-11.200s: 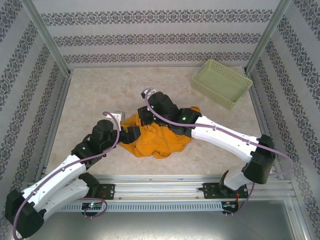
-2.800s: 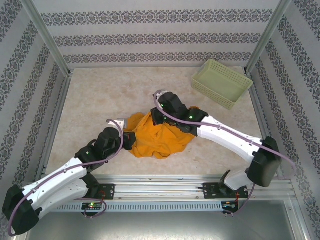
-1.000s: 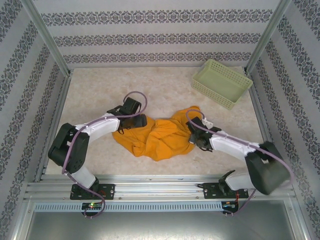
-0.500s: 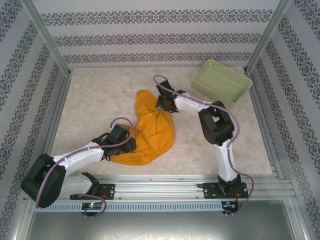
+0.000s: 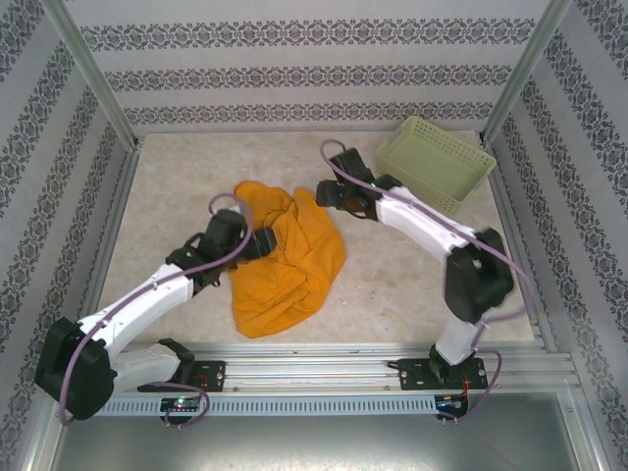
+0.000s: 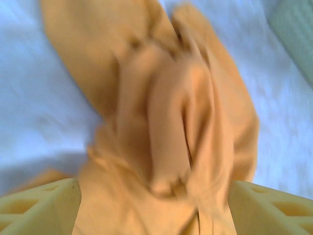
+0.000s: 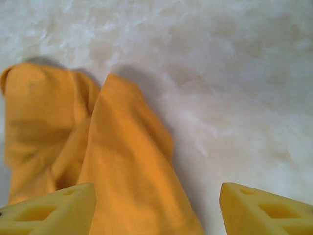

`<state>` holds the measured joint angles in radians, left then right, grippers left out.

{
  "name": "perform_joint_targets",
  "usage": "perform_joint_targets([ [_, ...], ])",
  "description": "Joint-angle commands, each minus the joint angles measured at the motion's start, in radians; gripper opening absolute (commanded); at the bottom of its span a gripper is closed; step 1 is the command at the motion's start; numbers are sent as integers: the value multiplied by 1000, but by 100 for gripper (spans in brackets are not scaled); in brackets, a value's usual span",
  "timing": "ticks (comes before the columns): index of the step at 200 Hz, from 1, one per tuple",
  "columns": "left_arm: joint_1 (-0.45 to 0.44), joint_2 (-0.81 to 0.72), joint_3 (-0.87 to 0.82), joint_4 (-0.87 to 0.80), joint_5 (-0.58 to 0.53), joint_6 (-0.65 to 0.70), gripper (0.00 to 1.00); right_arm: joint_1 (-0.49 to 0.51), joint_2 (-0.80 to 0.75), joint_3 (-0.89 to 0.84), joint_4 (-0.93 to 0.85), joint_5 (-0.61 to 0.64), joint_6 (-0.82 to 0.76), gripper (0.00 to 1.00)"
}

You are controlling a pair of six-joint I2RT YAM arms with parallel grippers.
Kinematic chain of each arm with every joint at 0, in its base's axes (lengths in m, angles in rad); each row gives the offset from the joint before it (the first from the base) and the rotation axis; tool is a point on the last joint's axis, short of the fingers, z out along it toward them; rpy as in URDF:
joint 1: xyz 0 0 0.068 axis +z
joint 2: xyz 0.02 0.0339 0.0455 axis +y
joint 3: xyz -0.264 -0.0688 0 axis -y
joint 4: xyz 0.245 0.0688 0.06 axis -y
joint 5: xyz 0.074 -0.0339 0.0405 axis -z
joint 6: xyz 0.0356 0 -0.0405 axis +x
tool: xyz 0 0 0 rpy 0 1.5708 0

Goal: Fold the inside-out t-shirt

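The inside-out t-shirt [image 5: 289, 257] lies crumpled on the table's middle, an orange-yellow heap with no print showing. My left gripper [image 5: 260, 242] is at the heap's left edge. In the left wrist view its fingers [image 6: 39, 208] stand wide apart, so the left gripper [image 6: 151, 191] is open, with blurred folds of the t-shirt [image 6: 171, 112] bunched between and beyond them. My right gripper [image 5: 327, 194] is at the shirt's far right tip. It is open [image 7: 156, 193] over a pointed flap of the t-shirt [image 7: 122, 166] and bare table, gripping nothing.
A pale green lattice basket [image 5: 435, 162] stands at the back right, close behind the right arm's forearm. Metal posts and patterned walls close in the marble-look table [image 5: 177, 186]. A rail runs along the near edge.
The right gripper has opened, let go of the shirt's far end and drawn slightly right. The left gripper has lowered slightly at the shirt's left edge. The shirt has slumped into a wider heap.
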<state>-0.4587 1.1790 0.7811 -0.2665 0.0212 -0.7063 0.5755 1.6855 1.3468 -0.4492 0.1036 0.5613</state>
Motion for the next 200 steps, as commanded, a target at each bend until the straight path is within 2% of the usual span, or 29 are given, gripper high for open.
perform_joint_targets([
  [1, 83, 140, 98, -79, 6, 117, 80, 97, -117, -184, 74, 14, 11, 70],
  [18, 117, 274, 160, -44, 71, 136, 79, 189, -162, -302, 144, 10, 53, 72],
  [42, 138, 428, 227, -8, 122, 110, 72, 297, -132, -373, 243, 7, 95, 75],
  [67, 139, 548, 291, 33, 156, 80, 63, 320, -27, -358, 290, 12, 131, 76],
  [79, 139, 594, 323, 32, 167, 78, 55, 320, 21, -336, 291, 44, 129, 73],
  [94, 140, 625, 344, 36, 168, 78, 40, 312, 73, -285, 222, 102, 122, 63],
  [100, 142, 632, 349, 38, 170, 80, 35, 307, 84, -270, 201, 126, 118, 55],
  [112, 151, 634, 356, 37, 178, 84, 25, 287, 80, -267, 180, 151, 115, 33],
  [129, 163, 605, 343, 46, 177, 82, 3, 258, 27, -300, 178, 170, 104, 8],
  [136, 169, 584, 338, 46, 174, 83, 0, 250, -7, -315, 179, 178, 93, 0],
  [166, 175, 407, 307, -12, 76, 108, 0, 242, -147, -343, 165, 181, -2, 0],
  [200, 174, 51, 233, -98, -113, 144, 0, 235, -352, -380, 184, 127, -79, 0],
])
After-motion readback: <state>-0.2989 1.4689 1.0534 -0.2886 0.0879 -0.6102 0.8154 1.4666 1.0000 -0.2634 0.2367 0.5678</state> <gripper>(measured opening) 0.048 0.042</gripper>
